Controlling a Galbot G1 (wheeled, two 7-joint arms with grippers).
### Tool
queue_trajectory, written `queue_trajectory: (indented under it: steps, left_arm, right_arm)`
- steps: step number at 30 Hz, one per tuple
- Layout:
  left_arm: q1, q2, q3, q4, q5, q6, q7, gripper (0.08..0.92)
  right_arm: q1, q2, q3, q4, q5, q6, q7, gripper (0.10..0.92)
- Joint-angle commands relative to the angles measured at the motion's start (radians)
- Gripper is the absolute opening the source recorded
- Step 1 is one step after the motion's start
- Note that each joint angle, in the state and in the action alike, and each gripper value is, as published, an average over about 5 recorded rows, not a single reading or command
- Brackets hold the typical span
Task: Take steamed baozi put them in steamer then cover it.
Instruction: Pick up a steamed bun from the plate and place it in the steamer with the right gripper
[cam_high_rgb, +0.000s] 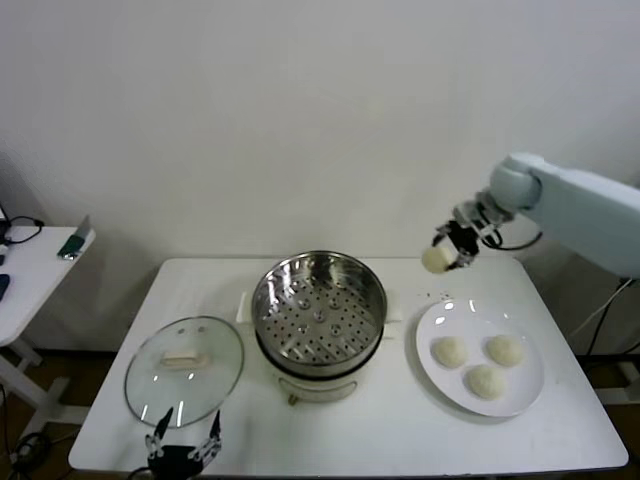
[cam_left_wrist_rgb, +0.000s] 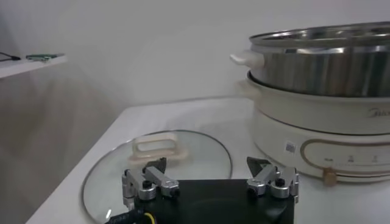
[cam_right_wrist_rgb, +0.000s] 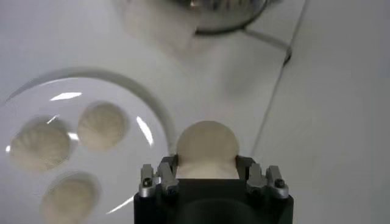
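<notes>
Gripping one steamed baozi (cam_high_rgb: 436, 259) between its fingers, the right end effector (cam_high_rgb: 452, 247) hangs above the table (cam_high_rgb: 400, 430); the steamer (cam_high_rgb: 318, 310) sits beside it, three buns below. The left end effector (cam_high_rgb: 184, 443) rests wide open near the cover (cam_high_rgb: 184, 369).

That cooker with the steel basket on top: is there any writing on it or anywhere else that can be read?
Pale lettering at the right edge of the cream pot base: cut off by the picture's edge, not readable.
Small square sticker on the base's front: too small to read.
Tiny marks along the control strip: too blurred to read.
Nothing legible on the glass lid, the plate or the table.
</notes>
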Motion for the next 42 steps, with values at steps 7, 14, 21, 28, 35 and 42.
queue_trajectory:
  steps: [7,14,21,28,35,42]
  left_arm:
    - [-0.013,0.001,-0.006,-0.015,0.003,0.003,0.001,0.823]
    - [-0.019,0.002,-0.005,-0.025,0.002,0.008,0.003,0.823]
    - [-0.013,-0.002,-0.002,-0.031,0.000,0.006,0.003,0.823]
    - [-0.011,-0.004,-0.002,-0.031,-0.001,0.005,0.001,0.823]
    - [-0.011,-0.005,-0.001,-0.028,-0.001,0.003,0.001,0.823]
    - [-0.014,-0.005,0.001,-0.025,-0.003,0.005,0.003,0.823]
  right_arm:
    - [0.118,0.229,-0.103,0.256,-0.176,0.221,0.101,0.636]
    - [-0.062,0.345,-0.072,0.066,-0.412,0.282,0.174,0.636]
    - [-0.189,0.422,-0.043,-0.091,-0.488,0.307,0.207,0.636]
    - [-0.253,0.460,-0.014,-0.204,-0.521,0.328,0.223,0.636]
    - [-0.286,0.494,0.012,-0.301,-0.541,0.356,0.222,0.636]
    - [-0.276,0.517,0.015,-0.339,-0.505,0.399,0.192,0.688]
